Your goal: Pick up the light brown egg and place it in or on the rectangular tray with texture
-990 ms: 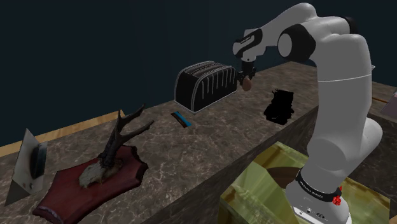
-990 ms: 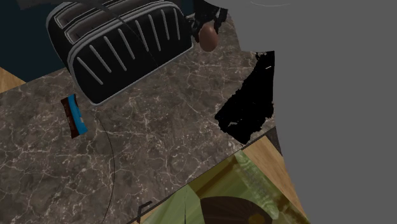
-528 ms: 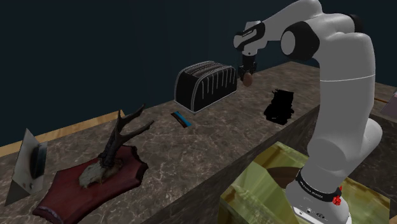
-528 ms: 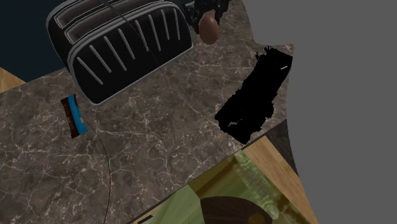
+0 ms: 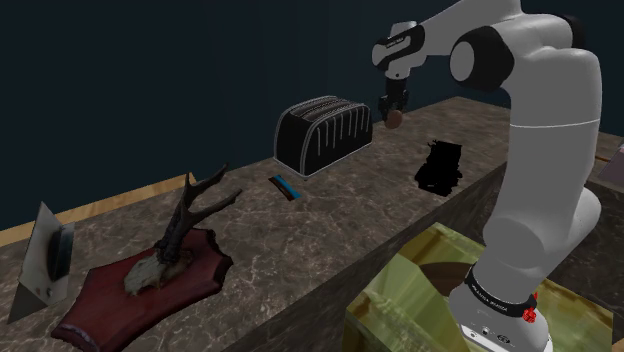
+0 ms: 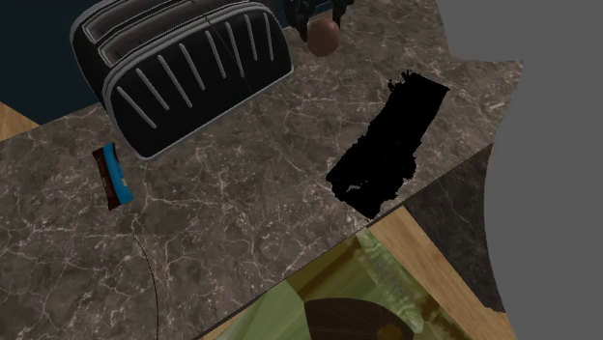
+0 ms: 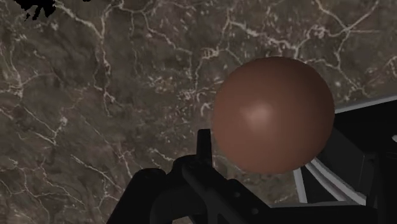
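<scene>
A brown egg (image 5: 397, 119) hangs in the air above the dark marble counter (image 5: 330, 215), beside the toaster's end. My gripper (image 5: 394, 104) is shut on the egg and points down. In the second exterior view the egg (image 6: 323, 36) sits just under the gripper (image 6: 320, 14) at the top edge. In the wrist view the egg (image 7: 273, 114) looms large, with a black finger (image 7: 205, 149) pressed against its side. The tray is a flat, ragged pure-black rectangle (image 5: 440, 166) on the counter, toward the shoulder view's right of the egg; it also lies at the counter's edge (image 6: 388, 143).
A black toaster (image 5: 322, 134) with pale ribs (image 6: 184, 68) stands close beside the egg. A small blue bar (image 5: 285, 187) (image 6: 114, 175) lies mid-counter. An antler plaque (image 5: 150, 268) and a grey wedge (image 5: 45, 255) sit at the shoulder view's left. The greenish stand (image 5: 420, 290) is below the counter.
The arm has raised the gripper and egg higher and a little to the shoulder view's right, away from the toaster's end. The grip on the egg is unchanged.
</scene>
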